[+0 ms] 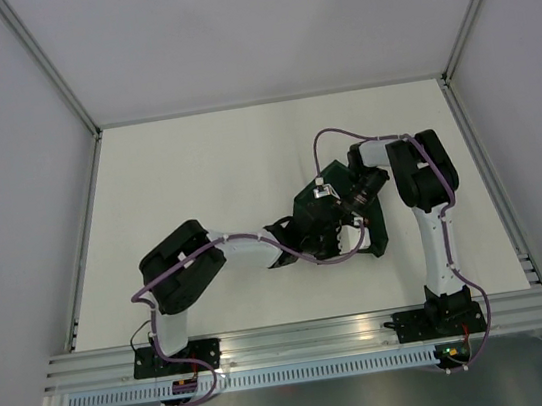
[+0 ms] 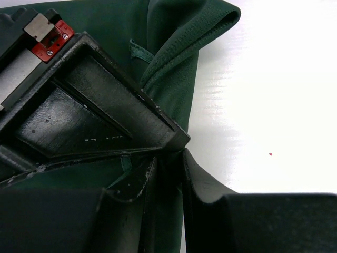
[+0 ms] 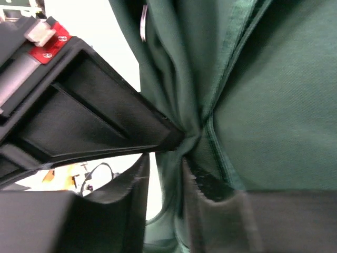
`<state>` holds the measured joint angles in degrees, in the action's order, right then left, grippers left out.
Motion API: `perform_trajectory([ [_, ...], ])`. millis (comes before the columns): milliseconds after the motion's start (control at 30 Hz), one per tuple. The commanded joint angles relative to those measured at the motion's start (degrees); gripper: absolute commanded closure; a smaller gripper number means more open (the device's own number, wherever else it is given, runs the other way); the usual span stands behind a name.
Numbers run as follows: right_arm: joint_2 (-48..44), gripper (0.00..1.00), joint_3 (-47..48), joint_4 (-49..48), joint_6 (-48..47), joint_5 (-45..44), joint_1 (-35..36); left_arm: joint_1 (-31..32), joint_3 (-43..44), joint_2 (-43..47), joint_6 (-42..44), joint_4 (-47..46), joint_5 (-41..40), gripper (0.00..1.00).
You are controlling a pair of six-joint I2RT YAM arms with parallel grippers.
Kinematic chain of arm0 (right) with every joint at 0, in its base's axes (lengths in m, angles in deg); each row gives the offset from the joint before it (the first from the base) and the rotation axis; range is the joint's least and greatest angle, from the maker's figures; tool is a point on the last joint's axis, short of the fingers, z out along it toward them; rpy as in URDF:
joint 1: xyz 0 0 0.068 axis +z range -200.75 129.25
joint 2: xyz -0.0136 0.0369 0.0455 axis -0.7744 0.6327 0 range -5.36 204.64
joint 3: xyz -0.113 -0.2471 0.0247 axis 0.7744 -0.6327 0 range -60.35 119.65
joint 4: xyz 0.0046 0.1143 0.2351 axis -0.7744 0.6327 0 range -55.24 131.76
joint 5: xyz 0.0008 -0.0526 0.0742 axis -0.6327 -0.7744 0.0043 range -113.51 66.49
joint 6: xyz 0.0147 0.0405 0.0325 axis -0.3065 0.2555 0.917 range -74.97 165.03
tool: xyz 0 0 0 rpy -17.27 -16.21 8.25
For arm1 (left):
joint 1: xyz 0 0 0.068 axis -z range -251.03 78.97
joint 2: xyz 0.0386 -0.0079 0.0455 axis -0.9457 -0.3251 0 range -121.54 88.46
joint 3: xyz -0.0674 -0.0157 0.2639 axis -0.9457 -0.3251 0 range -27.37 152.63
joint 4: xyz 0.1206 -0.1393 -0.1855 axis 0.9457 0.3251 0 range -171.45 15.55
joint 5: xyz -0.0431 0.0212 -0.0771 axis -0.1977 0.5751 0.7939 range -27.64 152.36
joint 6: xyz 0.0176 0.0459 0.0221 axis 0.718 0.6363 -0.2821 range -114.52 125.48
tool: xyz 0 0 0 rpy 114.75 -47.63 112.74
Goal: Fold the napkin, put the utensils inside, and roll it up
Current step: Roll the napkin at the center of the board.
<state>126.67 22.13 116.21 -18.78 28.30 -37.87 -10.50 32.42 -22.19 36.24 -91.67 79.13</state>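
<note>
napkin (image 2: 179,52) pinched by left tool (image 2: 175,158), right tool (image 3: 181,150) opening around it

We note white table (image 1: 196,173), grey walls (image 1: 1,150) around it, aluminium rail (image 1: 300,335) along near edge, slotted strip (image 1: 305,370) beneath, tiny red speck (image 2: 270,154) on tabletop.

1. Setting: robotics lab test cell, nothing domestic.
2. Plain white counter (image 1: 196,173), boxed in by grey panels (image 1: 11,219) on metal frame posts (image 1: 48,68).
3. Slotted aluminium rail (image 1: 310,336) along near edge; left arm base (image 1: 177,359) and right arm base (image 1: 449,316) bolted to it.
4. Exposed purple cabling (image 1: 340,133) runs along both arms.
</note>
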Motion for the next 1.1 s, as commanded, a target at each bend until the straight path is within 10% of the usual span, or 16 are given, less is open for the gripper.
perform_trajectory([
  [0, -2.65, 0.6, 1.98, -8.06, -2.81, -1.54, -0.67, 0.2, -0.64, -4.75, -4.92, 9.87, 6.69, 0.98],
  [267, -6.25, 0.45, 2.95, -9.11, 0.17, -1.1, -2.86, -0.68, 0.41, -5.54, -6.07, 12.68, 9.41, 0.98],
  [1067, -34.28, 0.49, -13.82, -39.0, 16.89, 0.13, -15.08, -9.82, 16.21, -12.56, -16.34, 31.91, 25.76, 0.98],
])
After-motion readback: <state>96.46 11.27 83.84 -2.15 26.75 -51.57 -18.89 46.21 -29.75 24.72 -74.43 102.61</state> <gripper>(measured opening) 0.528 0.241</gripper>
